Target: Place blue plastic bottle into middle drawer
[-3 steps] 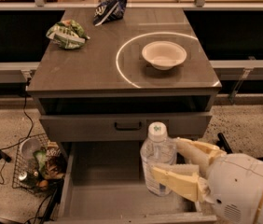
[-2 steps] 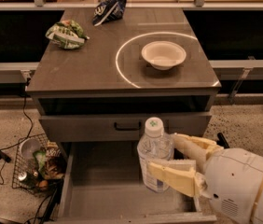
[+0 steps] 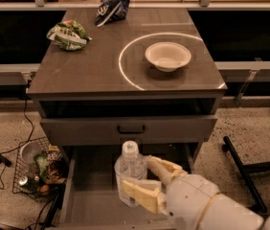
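Jaws of the cream two-finger gripper (image 3: 140, 177) clamp the tall clear blue plastic bottle (image 3: 130, 166), upright above the open grey metal middle drawer (image 3: 89, 181) at 6 o'clock; a black wire basket (image 3: 18, 175) at 8 o'clock holds mixed litter

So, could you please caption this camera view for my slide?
Tool grips the upright blue plastic bottle over the open middle drawer.

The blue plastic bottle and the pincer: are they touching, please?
Touching: camera view shows the pincer, over the middle drawer, clamping both sides of the blue plastic bottle.
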You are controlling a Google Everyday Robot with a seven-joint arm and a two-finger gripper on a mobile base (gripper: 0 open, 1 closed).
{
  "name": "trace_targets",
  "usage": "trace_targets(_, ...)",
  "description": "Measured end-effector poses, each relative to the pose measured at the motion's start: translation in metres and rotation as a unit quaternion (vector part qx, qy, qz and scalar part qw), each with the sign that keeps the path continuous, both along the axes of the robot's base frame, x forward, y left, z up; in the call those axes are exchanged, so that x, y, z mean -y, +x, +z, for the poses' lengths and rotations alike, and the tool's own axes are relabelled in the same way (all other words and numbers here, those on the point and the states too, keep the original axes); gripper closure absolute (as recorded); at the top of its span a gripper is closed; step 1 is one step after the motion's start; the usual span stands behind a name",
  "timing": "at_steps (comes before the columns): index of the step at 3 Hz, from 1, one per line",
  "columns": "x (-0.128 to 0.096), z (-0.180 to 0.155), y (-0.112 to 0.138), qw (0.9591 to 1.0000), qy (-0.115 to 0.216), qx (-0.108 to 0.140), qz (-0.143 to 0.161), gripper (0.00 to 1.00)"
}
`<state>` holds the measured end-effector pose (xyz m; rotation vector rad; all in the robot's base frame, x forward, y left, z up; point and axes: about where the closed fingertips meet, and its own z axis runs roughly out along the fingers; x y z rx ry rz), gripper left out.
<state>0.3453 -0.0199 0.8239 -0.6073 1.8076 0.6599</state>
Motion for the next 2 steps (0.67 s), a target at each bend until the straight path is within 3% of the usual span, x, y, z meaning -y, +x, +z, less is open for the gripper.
trace_targets(1,-0.050,-0.047,0.007,0.9991,0.037,-0.008,0.018,1.00)
trace_targets(2,-0.069,-0.080,0.018,0.9984,0.031,0.017,0.043,1.00)
